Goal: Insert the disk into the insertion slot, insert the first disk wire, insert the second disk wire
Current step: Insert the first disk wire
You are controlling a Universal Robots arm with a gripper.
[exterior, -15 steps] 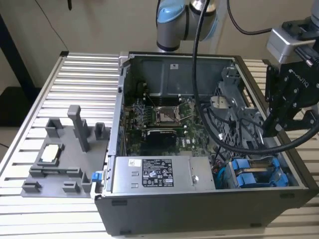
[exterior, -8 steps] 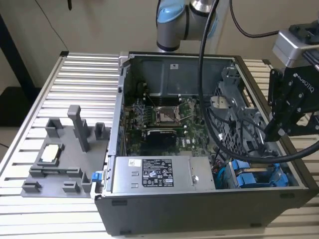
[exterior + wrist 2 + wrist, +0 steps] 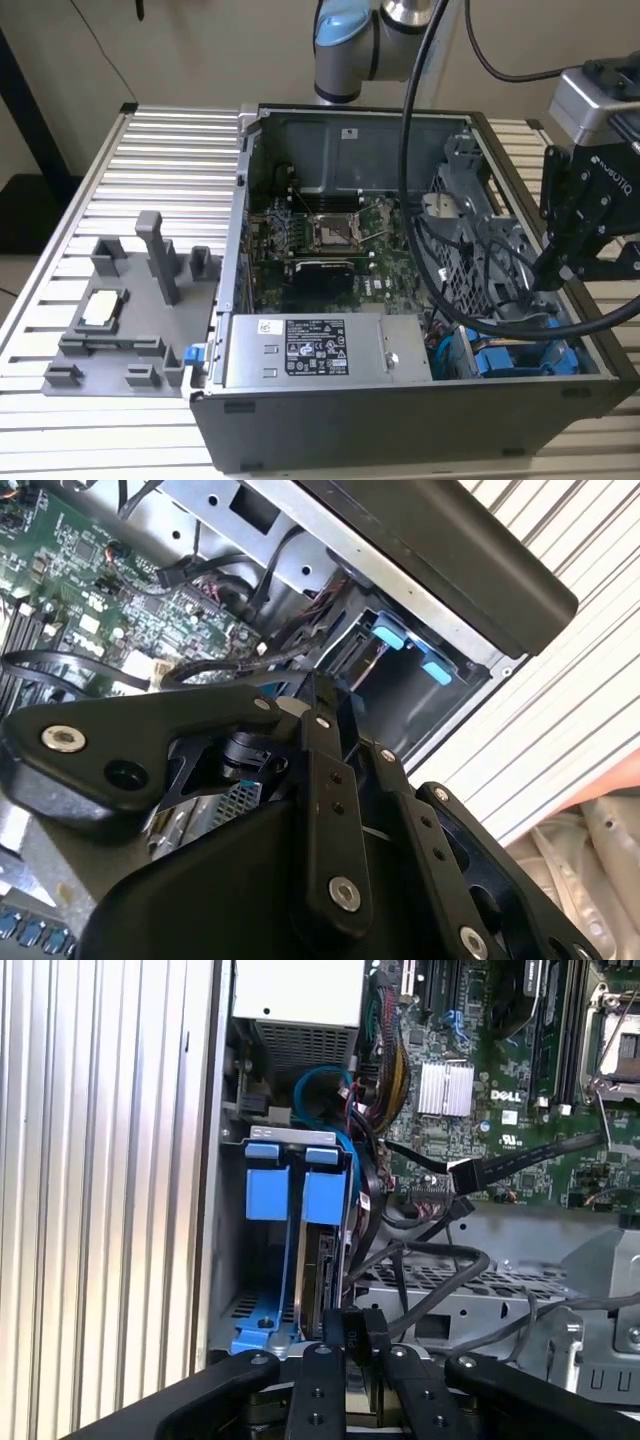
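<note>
The gripper [image 3: 357,1348] is clenched on a black plug [image 3: 357,1328] with its cable [image 3: 440,1260] trailing off over the drive cage; whether this is the first or the second disk wire I cannot tell. In the exterior view the gripper hangs at about three o'clock of the open computer case [image 3: 350,425], just above the cage.

Right beside the plug stands the disk [image 3: 322,1260], on edge in its blue carrier and seated in the insertion slot [image 3: 232,1245] - so the insertion step looks done and the wiring step is in hand.

To do it well, I judge the plug must be held square to the disk's connector edge and pressed straight along the socket's axis, with no push until the two line up. Loose black cables lie close by and could snag.

In the exterior view the case holds the disk at its five o'clock corner, a silver power supply [image 3: 315,350] at six o'clock and the motherboard [image 3: 320,240] toward twelve. At nine o'clock of the case, on the slatted table [image 3: 170,150], a grey fixture tray [image 3: 150,335] holds a small pale square part [image 3: 102,307].
</note>
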